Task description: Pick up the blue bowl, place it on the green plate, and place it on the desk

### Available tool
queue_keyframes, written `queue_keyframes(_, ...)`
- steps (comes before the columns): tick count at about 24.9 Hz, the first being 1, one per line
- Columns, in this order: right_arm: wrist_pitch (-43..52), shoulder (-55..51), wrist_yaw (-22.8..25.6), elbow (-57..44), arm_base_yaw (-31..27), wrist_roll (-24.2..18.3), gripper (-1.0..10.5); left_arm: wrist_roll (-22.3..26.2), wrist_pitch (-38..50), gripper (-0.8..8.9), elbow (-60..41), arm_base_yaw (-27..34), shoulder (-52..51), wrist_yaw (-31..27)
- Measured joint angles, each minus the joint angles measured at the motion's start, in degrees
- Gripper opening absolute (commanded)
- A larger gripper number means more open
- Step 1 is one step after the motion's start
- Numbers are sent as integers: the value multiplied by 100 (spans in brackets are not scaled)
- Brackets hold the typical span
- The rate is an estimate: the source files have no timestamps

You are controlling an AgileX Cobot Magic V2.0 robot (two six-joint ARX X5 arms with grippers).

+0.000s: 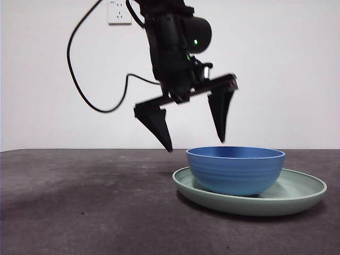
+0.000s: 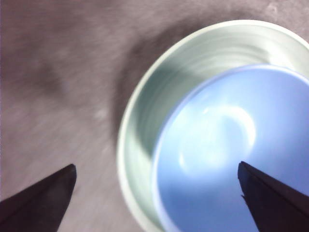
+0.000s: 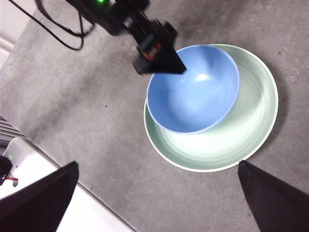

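Note:
The blue bowl (image 1: 236,170) sits inside the green plate (image 1: 297,194), toward the plate's left side, on the dark grey desk (image 1: 79,202). My left gripper (image 1: 196,144) hangs open and empty just above the bowl's left rim, one jaw outside it and one over the bowl. The left wrist view shows the bowl (image 2: 217,159) in the plate (image 2: 159,96) close below the open left gripper (image 2: 156,166). My right gripper (image 3: 158,164) is open and empty, high above the desk. Its view shows the bowl (image 3: 193,89), the plate (image 3: 231,140) and the left gripper (image 3: 159,55).
A white wall with a socket (image 1: 119,11) stands behind the desk. A black cable (image 1: 74,69) loops from the left arm. A white base (image 3: 29,164) lies past the desk's edge in the right wrist view.

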Motion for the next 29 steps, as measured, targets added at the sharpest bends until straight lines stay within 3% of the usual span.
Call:
queue_keyframes(4,0,0,0,0,0,0,595,352,-883,572,262,114,-175,-7)
queue_keyframes(7,0,0,0,0,0,0,596,544,-1377,572,260,118,-876,-11)
queue_keyframes(14,2,0,2,0,0,-24,595,911,-1493,563,39,131,-2983,-13)
queue_keyframes(20,0,0,2,0,0,-44,596,1073,-1432,563,-2059,146,-5215,-13)
queue_keyframes(23,0,0,2,0,0,-85,596,1073,-807,563,-3456,149,-6367,-13)
queue_keyframes(29,0,0,2,0,0,-144,596,977,525,563,-5187,149,-7812,-13)
